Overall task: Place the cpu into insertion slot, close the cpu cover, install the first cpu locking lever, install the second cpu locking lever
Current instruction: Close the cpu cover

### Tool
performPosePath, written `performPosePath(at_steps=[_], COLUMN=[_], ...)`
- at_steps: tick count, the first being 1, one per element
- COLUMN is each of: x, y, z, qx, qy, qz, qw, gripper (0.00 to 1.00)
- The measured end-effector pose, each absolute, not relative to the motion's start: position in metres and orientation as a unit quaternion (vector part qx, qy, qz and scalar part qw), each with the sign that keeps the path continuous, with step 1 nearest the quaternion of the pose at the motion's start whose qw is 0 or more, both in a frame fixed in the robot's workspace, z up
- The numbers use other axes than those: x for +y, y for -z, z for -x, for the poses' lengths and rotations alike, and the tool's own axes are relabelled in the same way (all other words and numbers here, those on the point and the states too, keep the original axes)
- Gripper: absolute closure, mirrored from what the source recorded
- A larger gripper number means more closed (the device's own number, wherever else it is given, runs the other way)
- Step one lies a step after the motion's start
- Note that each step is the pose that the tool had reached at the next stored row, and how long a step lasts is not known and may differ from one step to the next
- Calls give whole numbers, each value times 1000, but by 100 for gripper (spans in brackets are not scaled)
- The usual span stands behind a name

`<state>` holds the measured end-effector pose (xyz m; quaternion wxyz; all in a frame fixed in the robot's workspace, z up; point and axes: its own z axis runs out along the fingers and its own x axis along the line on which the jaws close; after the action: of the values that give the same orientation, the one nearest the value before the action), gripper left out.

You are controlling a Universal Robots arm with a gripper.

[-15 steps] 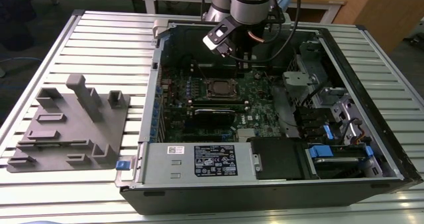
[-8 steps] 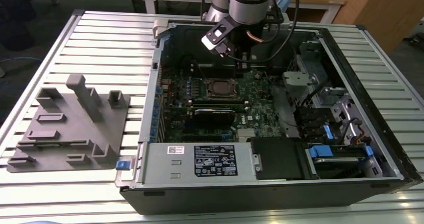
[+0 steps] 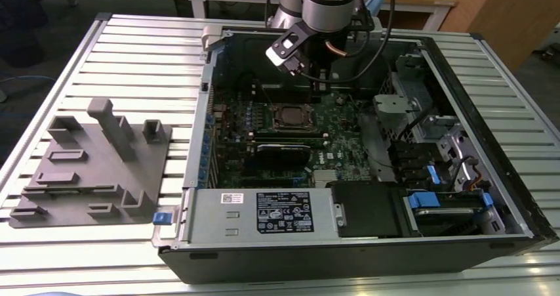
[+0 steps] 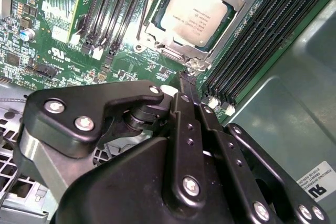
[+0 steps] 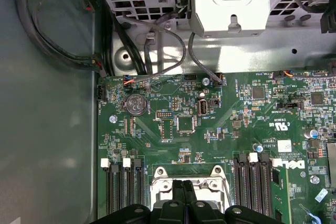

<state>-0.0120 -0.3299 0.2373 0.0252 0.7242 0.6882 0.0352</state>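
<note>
So the cpu (image 4: pixel 193 13) is sitting in the slot (image 3: pixel 289 116) with the cover (image 5: pixel 186 173) lying down over it, near the middle of the board (image 5: pixel 210 124). In the exterior view the hand (image 4: pixel 186 83) is hanging at roughly 12 o'clock from the slot, low over the board. Its fingertips are pinched together with nothing between them.

What's worrying me is that those closed tips are hovering right by the cover's corner, and the memory slots (image 4: pixel 262 45) are crowding in on both sides. If the arm is coming in even slightly off line, I'm guessing it's scraping small parts on the board or clipping a slot latch rather than catching the thin lever (image 4: pixel 143 14). A springy wire like that is probably slipping off a smooth fingertip too, and snapping back. I can't tell whether either lever is hooked down.

The case (image 3: pixel 350 266) is lying open on a slatted metal desk (image 3: pixel 131 53), with a grey plastic fixture (image 3: pixel 96 165) at 9 o'clock from it. Wooden furniture (image 3: pixel 473 7) is standing behind, around 1 o'clock.
</note>
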Motion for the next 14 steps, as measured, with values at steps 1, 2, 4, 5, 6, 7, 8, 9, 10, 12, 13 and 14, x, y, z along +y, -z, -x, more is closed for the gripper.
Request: performPosePath(at_steps=[1,2,4,5,6,7,8,9,10,12,13,14], x=[-330,-330,-330,-330,-330,-330,-330,-330,-330,-330,-330,-330], y=[-237,-237,-237,-237,-237,-237,-237,-237,-237,-237,-236,-236], z=[12,12,14,14,14,14,14,15,15,17,18,18], qx=[688,688,688,688,688,688,688,688,688,688,688,688], qy=[-35,-35,-35,-35,-35,-35,-35,-35,-35,-36,-36,-36], qz=[-724,-724,-724,-724,-724,-724,-724,-724,-724,-724,-724,-724], qw=[25,25,25,25,25,25,25,25,25,26,26,26], gripper=[89,89,89,89,89,89,89,89,89,89,89,89])
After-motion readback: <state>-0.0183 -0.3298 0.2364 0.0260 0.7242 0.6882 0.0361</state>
